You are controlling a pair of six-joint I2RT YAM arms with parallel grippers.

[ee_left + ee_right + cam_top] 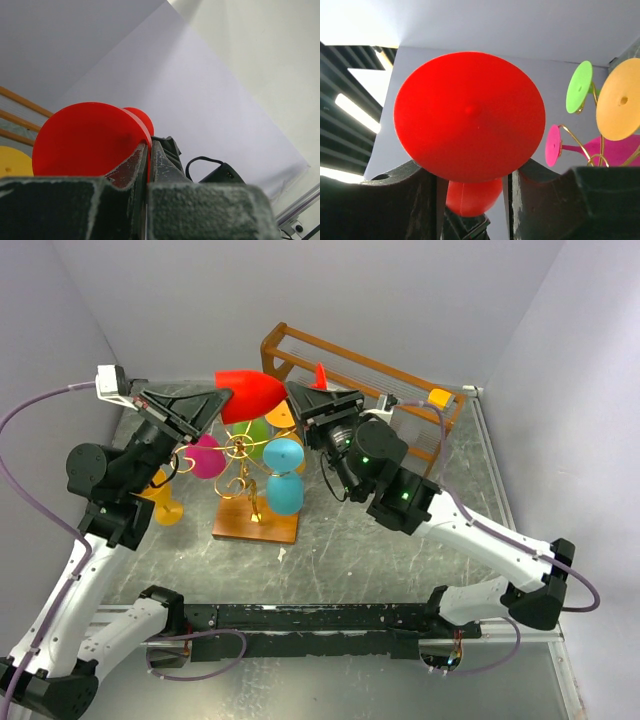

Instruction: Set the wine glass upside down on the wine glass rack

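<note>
The red wine glass [250, 395] hangs sideways above the wine glass rack [240, 452], a gold wire stand on a wooden base [255, 524]. My left gripper [225, 398] is shut on the wall of its bowl [85, 140], the rim pinched between the jaws [149, 142]. My right gripper [300, 398] comes in from the right. Its jaws stand apart on either side of the stem, just behind the round red foot [470, 115]. In the right wrist view [472, 169] the bowl [472, 196] shows in the gap, and the stem is hidden behind the foot.
Pink [207, 455], green [258, 435], orange [283, 418] and blue [284, 475] glasses hang on the rack. A yellow glass [165, 508] stands on the table at its left. The brown wooden shelf [340, 358] runs along the back wall.
</note>
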